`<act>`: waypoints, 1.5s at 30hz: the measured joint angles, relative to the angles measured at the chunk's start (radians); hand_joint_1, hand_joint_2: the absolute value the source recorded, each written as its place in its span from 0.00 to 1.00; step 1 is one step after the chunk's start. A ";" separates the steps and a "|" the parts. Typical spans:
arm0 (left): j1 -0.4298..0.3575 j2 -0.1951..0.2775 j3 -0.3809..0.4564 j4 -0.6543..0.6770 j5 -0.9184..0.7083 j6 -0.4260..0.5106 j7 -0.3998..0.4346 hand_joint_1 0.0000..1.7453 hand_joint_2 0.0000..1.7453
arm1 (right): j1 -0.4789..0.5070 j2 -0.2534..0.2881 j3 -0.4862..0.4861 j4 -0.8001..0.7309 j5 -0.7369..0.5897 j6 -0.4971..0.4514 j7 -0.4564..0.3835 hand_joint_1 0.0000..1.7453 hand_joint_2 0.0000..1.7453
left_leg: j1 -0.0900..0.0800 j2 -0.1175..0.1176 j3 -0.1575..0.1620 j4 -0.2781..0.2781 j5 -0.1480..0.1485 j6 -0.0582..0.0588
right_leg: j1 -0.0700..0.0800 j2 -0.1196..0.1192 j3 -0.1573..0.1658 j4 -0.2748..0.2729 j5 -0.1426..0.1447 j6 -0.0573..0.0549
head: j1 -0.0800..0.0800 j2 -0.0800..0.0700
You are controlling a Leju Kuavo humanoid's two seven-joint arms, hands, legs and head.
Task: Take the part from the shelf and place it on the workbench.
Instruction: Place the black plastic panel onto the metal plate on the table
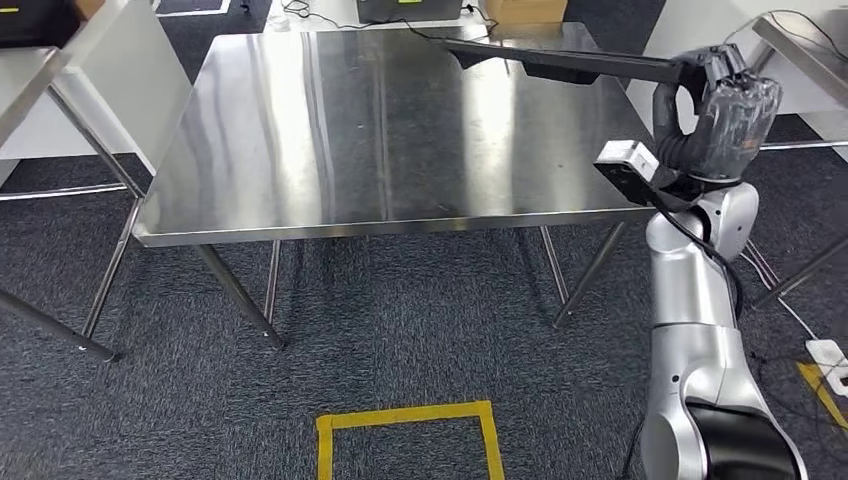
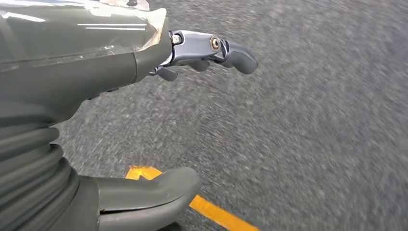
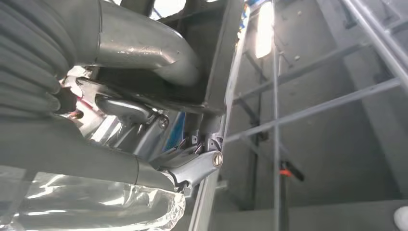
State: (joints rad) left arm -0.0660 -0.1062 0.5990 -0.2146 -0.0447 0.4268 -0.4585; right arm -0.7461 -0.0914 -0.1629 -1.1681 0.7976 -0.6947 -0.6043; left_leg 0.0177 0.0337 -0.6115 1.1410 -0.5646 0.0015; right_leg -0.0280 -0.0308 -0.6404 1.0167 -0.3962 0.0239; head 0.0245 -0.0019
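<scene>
The part (image 1: 570, 60), a long dark flat piece, is up in the air over the far right portion of the workbench (image 1: 300, 150); we see it reach from our right hand (image 1: 725, 105) leftward across the tabletop, not resting on it as far as we can tell. Right hand grips one end of the part, fingers wrapped round it, hand covered w/ clear plastic. In the right wrist view the thick thumb (image 3: 144, 53) presses along the part's dark edge (image 3: 221, 53) and a finger (image 3: 192, 168) curls in from the other side, so we hold it clamped between them. Right arm (image 1: 695, 330) is silver, raised beside the bench's right edge.

Left hand (image 2: 125, 110) hangs over grey carpet (image 2: 312, 120), holding nothing; fingers (image 2: 235, 55) and thumb (image 2: 149, 192) apart, gap between them wide.

Workbench is shiny steel on angled legs. On the carpet nearer us, a yellow tape square (image 1: 405, 440). Tape line (image 2: 211, 211) also under the left hand. Another steel table (image 1: 60, 60) stands left, and a cardboard box (image 1: 525, 10) sits beyond the bench's far edge.
</scene>
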 joint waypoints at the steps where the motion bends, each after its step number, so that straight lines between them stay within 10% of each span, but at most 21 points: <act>1: 0.002 0.000 0.001 0.000 0.001 0.000 0.000 0.00 1.00 | -0.008 0.010 -0.008 0.013 0.011 0.000 -0.012 1.00 1.00 | 0.001 -0.024 -0.036 0.068 -0.032 0.000 | 0.003 0.008 0.000 0.000 -0.001 -0.007 | -0.002 0.000; 4: 0.010 0.001 0.002 0.001 0.003 -0.003 0.001 0.00 1.00 | -0.016 0.033 -0.022 0.044 0.031 0.000 -0.025 1.00 1.00 | 0.002 -0.037 -0.107 0.171 -0.043 0.001 | 0.011 0.033 0.001 0.001 -0.002 -0.010 | -0.003 0.000; 9: 0.011 0.000 0.003 0.001 0.003 -0.006 0.001 0.00 1.00 | -0.047 0.050 -0.036 0.077 0.043 0.000 -0.032 1.00 1.00 | 0.003 -0.040 -0.008 -0.077 0.095 0.012 | 0.023 0.053 -0.002 0.011 -0.005 -0.004 | -0.002 0.000; 41: 0.012 0.000 0.012 0.001 -0.035 -0.023 0.009 0.00 1.00 | -0.049 -0.011 0.084 0.131 0.037 0.000 0.061 1.00 1.00 | -0.014 -0.041 0.001 -0.092 0.096 0.042 | 0.019 0.053 -0.002 -0.001 -0.002 0.022 | 0.000 0.000; 45: 0.011 -0.003 0.012 0.001 -0.039 -0.025 0.009 0.00 1.00 | -0.046 -0.023 0.091 0.128 0.037 0.000 0.064 1.00 1.00 | 0.000 -0.033 0.029 -0.119 0.103 0.058 | 0.018 0.045 -0.066 0.135 -0.057 0.022 | 0.001 0.000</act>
State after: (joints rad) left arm -0.0549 -0.1094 0.6115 -0.2136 -0.0834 0.4015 -0.4491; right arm -0.7925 -0.1145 -0.0721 -1.0396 0.8342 -0.6947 -0.5403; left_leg 0.0178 0.0007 -0.5826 1.0218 -0.4616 0.0591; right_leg -0.0099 0.0138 -0.7068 1.1512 -0.4532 0.0454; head 0.0256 -0.0019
